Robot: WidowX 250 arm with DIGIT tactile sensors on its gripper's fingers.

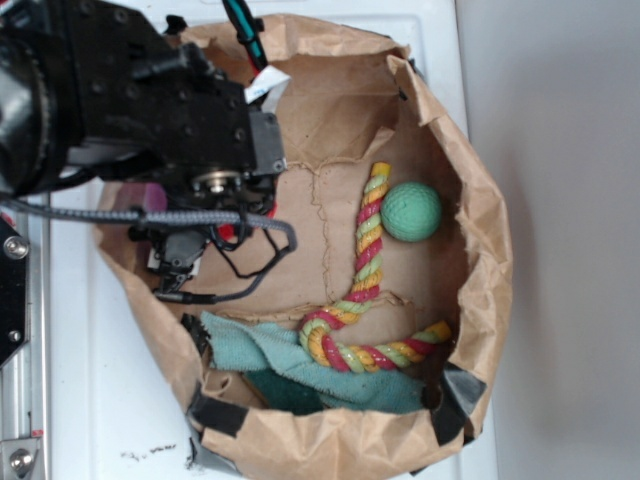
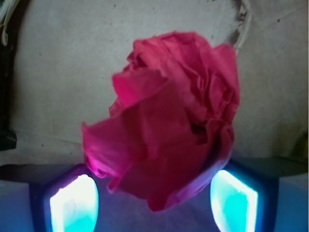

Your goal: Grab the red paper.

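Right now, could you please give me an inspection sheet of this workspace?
Surface: brown paper bag, its floor creased, on a white table.
Job's things: red paper, crumpled, between the claw's fingers.
Clutter: green ball beside a red-yellow-green rope; teal cloth under the rope's loop.
Claw: claw, one finger on each side of the paper; contact unclear.
Cables: black cables hang under the arm.
Surroundings: grey wall.

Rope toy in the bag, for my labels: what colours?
Red, yellow and green twisted strands on the rope toy; exterior view.

Red paper [image 2: 169, 116] sits between end effector [image 2: 154, 198] fingers [image 2: 72, 203].
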